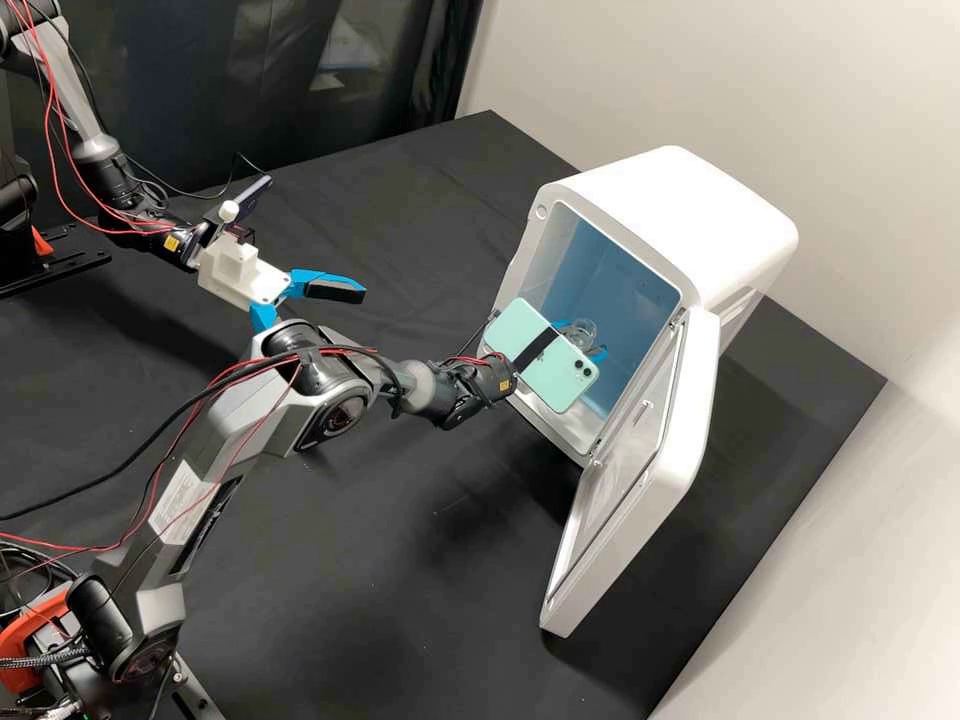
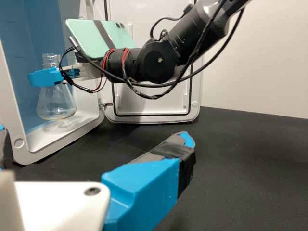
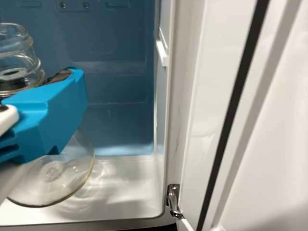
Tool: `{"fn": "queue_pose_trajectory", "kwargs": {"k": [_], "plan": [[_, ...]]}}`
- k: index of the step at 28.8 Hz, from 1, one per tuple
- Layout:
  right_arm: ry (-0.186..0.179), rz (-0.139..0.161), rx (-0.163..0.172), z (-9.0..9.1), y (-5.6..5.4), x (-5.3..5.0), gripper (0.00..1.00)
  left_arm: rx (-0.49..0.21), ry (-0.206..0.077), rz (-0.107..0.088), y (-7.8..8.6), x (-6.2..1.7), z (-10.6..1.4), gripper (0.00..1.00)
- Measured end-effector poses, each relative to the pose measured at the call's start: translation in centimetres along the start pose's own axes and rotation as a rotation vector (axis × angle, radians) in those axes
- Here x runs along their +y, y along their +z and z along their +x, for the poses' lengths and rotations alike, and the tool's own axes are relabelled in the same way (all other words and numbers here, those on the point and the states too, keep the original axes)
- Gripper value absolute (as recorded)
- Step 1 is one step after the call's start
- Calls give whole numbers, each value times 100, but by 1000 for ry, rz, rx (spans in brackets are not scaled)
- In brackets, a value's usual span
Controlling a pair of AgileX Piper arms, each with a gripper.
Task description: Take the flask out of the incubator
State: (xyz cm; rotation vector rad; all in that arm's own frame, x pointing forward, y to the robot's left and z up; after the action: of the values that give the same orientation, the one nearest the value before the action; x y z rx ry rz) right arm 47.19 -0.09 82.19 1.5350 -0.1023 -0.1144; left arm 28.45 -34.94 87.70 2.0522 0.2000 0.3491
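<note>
Flask [image 2: 55,102]: clear glass, upright on incubator [image 1: 690,215] floor, inside blue chamber. Right gripper [image 2: 47,76] inside incubator, at flask neck; clamped or loose, cannot tell. Mint-green phone [image 1: 545,355] strapped on that wrist, at incubator mouth. Incubator door [image 1: 650,470] swung open. Left gripper [image 1: 300,302] spread wide, holding nothing, over bench [image 1: 400,580], well apart from incubator.

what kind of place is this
Probably a robotics lab test setup: a black bench, a small white incubator with its door open and a glass flask inside, and two wired robot arms.
</note>
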Motion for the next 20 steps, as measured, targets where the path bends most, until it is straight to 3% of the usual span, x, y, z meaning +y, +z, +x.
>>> {"fn": "queue_pose_trajectory", "kwargs": {"k": [9, 16, 20], "plan": [[-18, -26, 28, -265, 85, -86, 0, 0, 0, 0, 0, 0, 0, 100], [-32, -12, 25, -552, 301, -137, 0, -1, 2, 0, 2, 6, -2, 100], [-33, -12, 28, -724, 419, -117, 0, -2, 9, 1, 7, 25, -7, 100]]}}
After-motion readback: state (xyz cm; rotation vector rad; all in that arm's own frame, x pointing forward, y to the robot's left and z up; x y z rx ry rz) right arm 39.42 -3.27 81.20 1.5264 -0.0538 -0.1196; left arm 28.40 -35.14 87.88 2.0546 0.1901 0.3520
